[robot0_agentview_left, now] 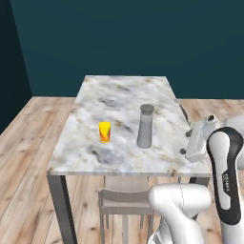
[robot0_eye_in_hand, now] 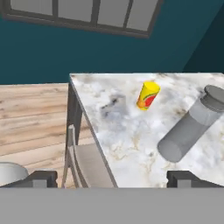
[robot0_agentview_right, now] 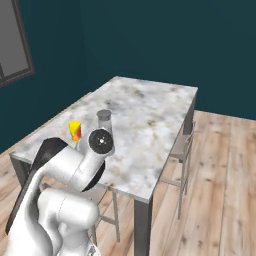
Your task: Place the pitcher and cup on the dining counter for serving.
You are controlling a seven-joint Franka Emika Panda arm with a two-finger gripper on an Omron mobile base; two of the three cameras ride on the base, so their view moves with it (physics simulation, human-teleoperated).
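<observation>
Spread wide and holding nothing, the gripper (robot0_eye_in_hand: 112, 178) is showing its two dark fingertips (robot0_eye_in_hand: 40, 178) far apart at the bottom of the hand view, with bare marble and a stool between them. From the left base view the hand (robot0_agentview_left: 199, 138) is hanging just past the right edge of the dining counter (robot0_agentview_left: 124, 90), near its front corner, with the white forearm (robot0_agentview_left: 228, 176) rising steeply beside it and the elbow folding back toward the base. From the right base view the arm is bending sharply in the foreground, a round dark joint cap (robot0_agentview_right: 101, 141) facing the camera and covering the lower part of the pitcher (robot0_agentview_right: 104, 120).

The pitcher (robot0_agentview_left: 145, 126) is standing upright on the marble top, a little right of the middle and toward the near edge. The cup (robot0_agentview_left: 105, 131) is standing upright to its left, apart from it, at about the same depth. Both are looking tilted in the hand view, where the pitcher (robot0_eye_in_hand: 190, 127) is lying nearer the camera and the cup (robot0_eye_in_hand: 148, 95) is sitting beyond it. A pale stool (robot0_agentview_left: 125, 198) is sitting tucked under the near edge of the counter
</observation>
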